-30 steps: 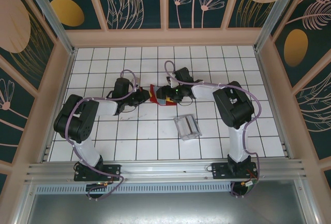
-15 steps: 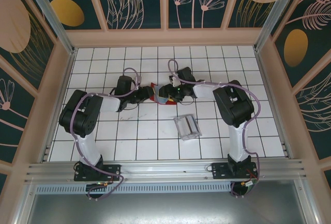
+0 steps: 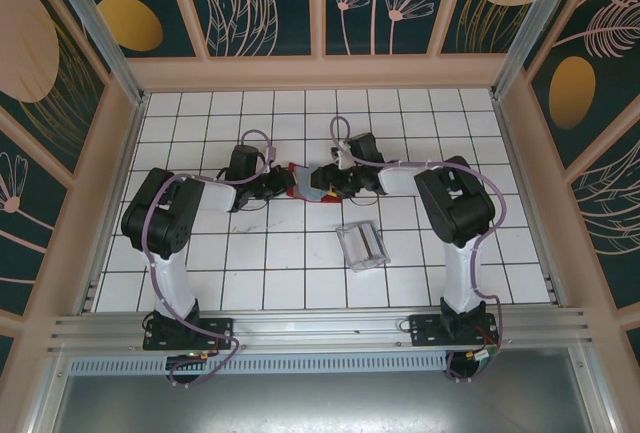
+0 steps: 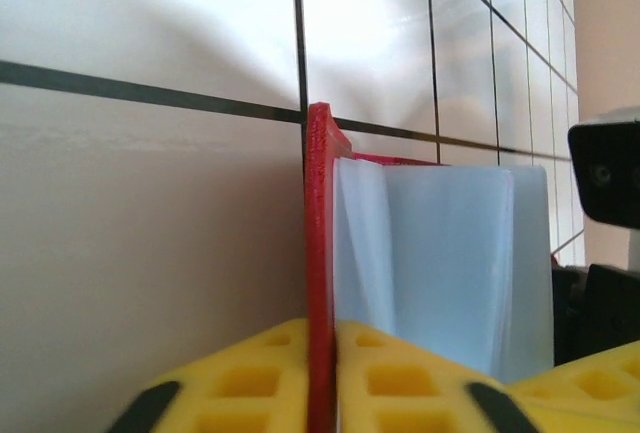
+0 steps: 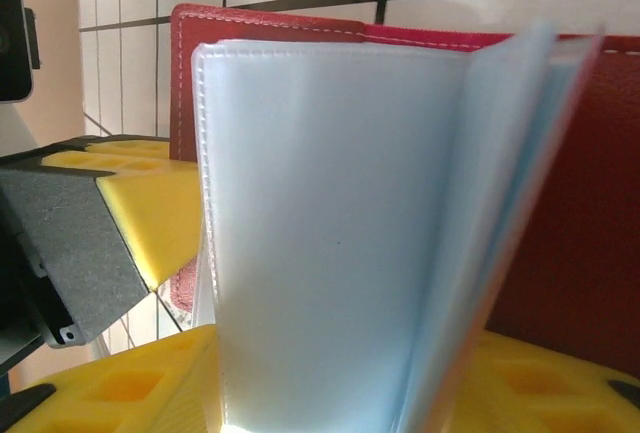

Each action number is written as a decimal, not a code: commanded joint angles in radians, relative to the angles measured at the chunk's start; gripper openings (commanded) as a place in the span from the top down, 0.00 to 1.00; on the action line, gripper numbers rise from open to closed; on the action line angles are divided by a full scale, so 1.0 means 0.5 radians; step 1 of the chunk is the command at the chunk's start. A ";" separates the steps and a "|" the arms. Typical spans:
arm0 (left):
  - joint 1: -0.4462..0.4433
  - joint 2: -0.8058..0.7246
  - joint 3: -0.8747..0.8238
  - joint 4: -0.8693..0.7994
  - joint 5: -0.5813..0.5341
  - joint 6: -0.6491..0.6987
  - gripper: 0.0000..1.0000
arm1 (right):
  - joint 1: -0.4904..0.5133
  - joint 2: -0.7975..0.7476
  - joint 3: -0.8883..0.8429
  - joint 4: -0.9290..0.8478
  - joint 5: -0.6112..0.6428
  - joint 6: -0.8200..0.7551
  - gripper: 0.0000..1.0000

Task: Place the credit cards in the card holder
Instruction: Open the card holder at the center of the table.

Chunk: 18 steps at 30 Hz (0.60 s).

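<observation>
Left gripper [image 4: 320, 398] is clamped on the red cover of the card holder [image 4: 318, 253], standing it open at mid-table so its pale sleeves [image 5: 320, 233] fan out; right gripper [image 5: 330, 393] straddles one sleeve, grip unclear, seemingly to spread a pocket open.

From above, the left gripper [image 3: 284, 185] and right gripper [image 3: 323, 182] cover most of the holder [image 3: 299, 185]; you can't make out any cards. At the right wrist, the sleeves [image 5: 330, 223] are blurred along the right edge and cut off below. Whether those jaws grip them, you can't tell.
</observation>
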 commanded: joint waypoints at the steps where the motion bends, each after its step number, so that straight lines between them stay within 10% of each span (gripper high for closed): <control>1: 0.004 0.015 0.004 -0.036 0.030 0.038 0.97 | -0.036 -0.056 -0.112 -0.089 0.205 -0.105 0.44; 7: 0.004 0.010 -0.055 0.050 0.067 -0.046 1.00 | -0.006 -0.292 -0.341 0.245 0.205 -0.190 0.33; 18: 0.004 -0.075 -0.158 0.335 0.214 -0.578 1.00 | 0.297 -0.673 -0.520 0.206 1.034 -0.506 0.25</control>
